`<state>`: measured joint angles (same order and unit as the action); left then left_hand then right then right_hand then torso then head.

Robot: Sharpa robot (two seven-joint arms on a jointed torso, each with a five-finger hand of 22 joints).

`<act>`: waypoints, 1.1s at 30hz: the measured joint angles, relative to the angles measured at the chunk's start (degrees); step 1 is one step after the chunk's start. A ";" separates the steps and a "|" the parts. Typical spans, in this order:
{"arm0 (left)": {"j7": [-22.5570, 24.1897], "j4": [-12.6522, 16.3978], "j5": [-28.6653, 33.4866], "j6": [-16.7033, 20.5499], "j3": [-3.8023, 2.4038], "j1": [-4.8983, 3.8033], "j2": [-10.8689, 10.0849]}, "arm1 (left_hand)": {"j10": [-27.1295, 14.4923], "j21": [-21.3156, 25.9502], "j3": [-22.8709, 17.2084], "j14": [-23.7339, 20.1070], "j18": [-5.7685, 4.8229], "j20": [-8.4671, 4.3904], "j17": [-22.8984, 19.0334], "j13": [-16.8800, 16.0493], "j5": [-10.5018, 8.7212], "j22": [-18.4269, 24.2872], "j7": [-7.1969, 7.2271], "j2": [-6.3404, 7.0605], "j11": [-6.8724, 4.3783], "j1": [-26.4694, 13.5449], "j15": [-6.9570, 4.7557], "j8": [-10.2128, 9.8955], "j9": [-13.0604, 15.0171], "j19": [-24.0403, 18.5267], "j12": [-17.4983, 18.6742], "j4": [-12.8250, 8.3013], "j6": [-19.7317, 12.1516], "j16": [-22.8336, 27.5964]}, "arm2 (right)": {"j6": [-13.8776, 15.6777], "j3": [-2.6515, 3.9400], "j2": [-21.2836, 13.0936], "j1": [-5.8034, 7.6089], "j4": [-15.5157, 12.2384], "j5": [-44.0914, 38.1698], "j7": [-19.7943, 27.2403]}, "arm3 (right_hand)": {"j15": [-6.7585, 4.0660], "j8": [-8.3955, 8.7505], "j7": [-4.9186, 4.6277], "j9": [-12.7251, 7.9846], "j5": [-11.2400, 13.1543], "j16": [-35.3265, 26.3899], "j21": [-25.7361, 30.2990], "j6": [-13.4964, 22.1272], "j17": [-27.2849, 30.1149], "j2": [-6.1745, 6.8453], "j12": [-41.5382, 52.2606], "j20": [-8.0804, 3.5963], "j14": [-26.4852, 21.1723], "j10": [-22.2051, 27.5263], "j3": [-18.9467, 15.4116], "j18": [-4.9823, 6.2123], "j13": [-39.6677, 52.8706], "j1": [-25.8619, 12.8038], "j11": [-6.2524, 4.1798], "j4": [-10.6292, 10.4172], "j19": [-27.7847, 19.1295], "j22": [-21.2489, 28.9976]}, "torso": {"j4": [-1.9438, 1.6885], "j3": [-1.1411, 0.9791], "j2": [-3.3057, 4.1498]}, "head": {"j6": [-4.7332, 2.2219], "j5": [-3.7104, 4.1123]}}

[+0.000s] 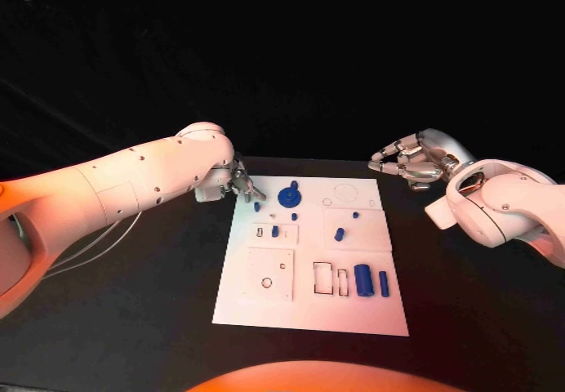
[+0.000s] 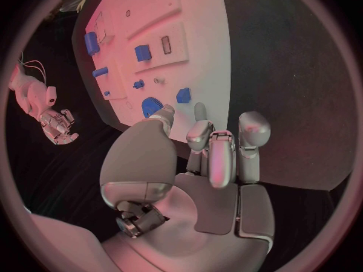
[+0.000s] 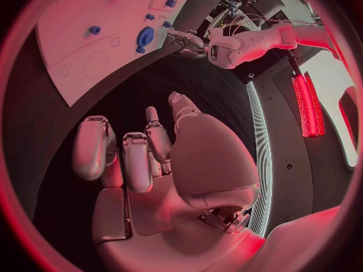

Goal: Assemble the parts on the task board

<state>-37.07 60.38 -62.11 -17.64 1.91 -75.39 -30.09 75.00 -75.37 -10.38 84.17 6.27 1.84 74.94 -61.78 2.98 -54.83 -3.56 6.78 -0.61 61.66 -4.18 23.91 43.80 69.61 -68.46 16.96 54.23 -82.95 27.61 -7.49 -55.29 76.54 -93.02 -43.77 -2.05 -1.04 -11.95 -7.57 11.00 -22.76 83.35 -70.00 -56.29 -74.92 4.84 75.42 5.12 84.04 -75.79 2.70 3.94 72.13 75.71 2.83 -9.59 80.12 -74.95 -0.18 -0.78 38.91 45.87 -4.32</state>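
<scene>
While empty, left hand (image 1: 239, 184) beside task board (image 1: 309, 314); right hand (image 1: 407, 162) apart.

The scene is dim, the table (image 1: 117, 327) and background nearly black. Warm orange-pink light tints the left arm (image 1: 106, 188), and both wrist views glow red-pink. The board (image 1: 309, 310) is the brightest surface, evenly lit without glare. Fisheye bending curves its edges, and the circles' rims blur.
</scene>
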 measured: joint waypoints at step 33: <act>-0.01 -0.03 1.02 -1.13 0.05 0.30 0.34 | 0.00 0.00 -0.39 0.00 0.01 0.33 -0.02 -0.23 0.00 -0.44 -0.04 -1.43 0.00 2.48 0.00 -0.22 -1.32 -0.08 -0.33 -0.39 0.80 0.00 | 0.07 0.00 0.52 0.00 0.44 -0.10 -0.02 | 0.00 -0.22 0.00 0.03 -0.32 -0.22 0.23 0.00 0.01 0.00 -0.22 -0.21 0.00 0.00 0.00 0.00 -0.08 0.00 0.00 0.00 -0.21 0.02 | 0.01 0.01 0.01 | 0.19 -0.19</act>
<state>-37.08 60.34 -61.09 -18.77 1.96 -75.09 -29.75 75.00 -75.37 -10.77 84.17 6.27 2.17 74.92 -62.01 2.99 -55.26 -3.60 5.35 -0.61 64.15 -4.19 23.69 42.48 69.53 -68.79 16.57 55.02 -82.95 27.68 -7.49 -54.77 76.54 -92.59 -43.86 -2.06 -1.03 -12.18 -7.57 11.03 -23.08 83.13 -69.77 -56.28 -74.91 4.84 75.20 4.91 84.03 -75.79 2.70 3.94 72.05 75.71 2.83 -9.59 79.91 -74.93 -0.18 -0.77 38.92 46.07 -4.50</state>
